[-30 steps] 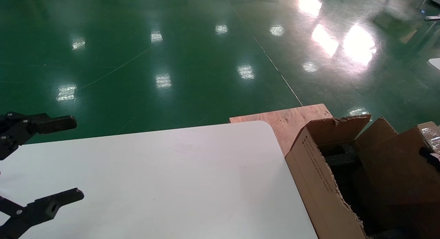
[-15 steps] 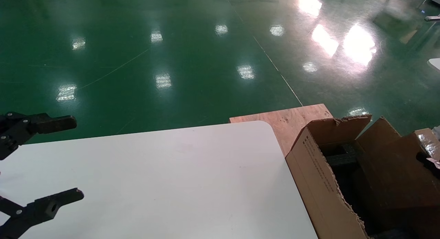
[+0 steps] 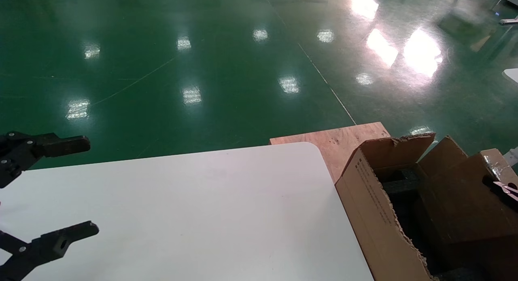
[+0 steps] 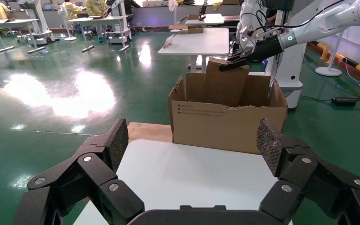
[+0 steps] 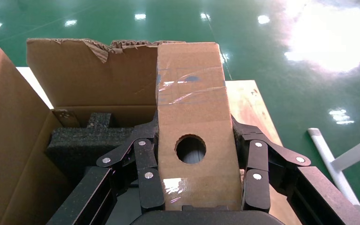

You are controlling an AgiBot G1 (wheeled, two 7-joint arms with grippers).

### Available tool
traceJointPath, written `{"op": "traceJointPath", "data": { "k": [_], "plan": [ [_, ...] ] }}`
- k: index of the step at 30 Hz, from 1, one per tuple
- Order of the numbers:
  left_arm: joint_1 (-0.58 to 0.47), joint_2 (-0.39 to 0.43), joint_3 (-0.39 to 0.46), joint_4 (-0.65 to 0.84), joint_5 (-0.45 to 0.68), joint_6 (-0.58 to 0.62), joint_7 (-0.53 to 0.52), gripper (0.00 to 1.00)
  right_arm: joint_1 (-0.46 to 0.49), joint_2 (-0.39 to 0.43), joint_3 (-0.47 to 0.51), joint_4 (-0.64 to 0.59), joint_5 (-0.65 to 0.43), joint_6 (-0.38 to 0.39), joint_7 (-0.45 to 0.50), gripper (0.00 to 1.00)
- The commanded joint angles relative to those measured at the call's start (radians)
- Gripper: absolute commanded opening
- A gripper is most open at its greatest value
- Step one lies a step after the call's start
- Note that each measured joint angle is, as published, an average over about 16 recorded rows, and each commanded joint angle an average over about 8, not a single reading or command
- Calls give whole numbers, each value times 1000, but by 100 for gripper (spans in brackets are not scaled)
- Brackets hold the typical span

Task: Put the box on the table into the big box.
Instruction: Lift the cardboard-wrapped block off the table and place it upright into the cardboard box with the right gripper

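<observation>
Since a second ago the box has dropped lower and shifted left inside the big box, which stands just right of the table. The right gripper is clamped on the box's sides, round hole facing its camera, above black foam. The left gripper hovers spread wide, holding nothing, over the table's left end.

Bright overhead glare on floor
</observation>
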Motion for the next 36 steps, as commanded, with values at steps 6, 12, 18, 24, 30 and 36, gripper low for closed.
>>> {"op": "traceJointPath", "data": {
  "k": [6,12,18,24,30,36],
  "plan": [
    [0,0,0,0,0,0,0,100,10,-5,-44,4,36,-27,14,0],
    [0,0,0,0,0,0,0,100,-15,-9,-47,17,64,-54,26,0],
    [0,0,0,0,0,0,0,100,-55,-23,-27,30,77,-67,31,0],
    [0,0,0,0,0,0,0,100,-107,-47,16,60,82,-65,37,0],
    [0,0,0,0,0,0,0,100,-184,-50,93,105,83,-57,34,0],
    [0,0,0,0,0,0,0,100,-303,-13,207,174,75,-37,34,0]
  ]
}}
